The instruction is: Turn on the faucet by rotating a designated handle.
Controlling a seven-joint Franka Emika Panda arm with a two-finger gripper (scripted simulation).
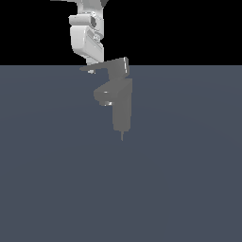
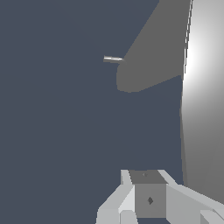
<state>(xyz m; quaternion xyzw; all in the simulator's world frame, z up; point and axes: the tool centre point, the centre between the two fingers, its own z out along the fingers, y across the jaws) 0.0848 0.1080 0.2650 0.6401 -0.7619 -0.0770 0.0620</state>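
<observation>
Stands upright on the flat slate-blue floor (image 1: 56, 179): the faucet (image 1: 122, 106), a matte grey column with its short rounded spout (image 1: 105, 94) jutting toward the exterior view's left. Capping the column, the handle (image 1: 101, 67), thin lever tapering out over the spout side. Right at that lever's tip, descending from above, the white gripper (image 1: 93, 64), seemingly touching or just beside it. Fingers' spread: cannot tell from either view. In the wrist view, gripper body (image 2: 148, 199) low, faucet's grey bulk (image 2: 148, 61) close alongside.
</observation>
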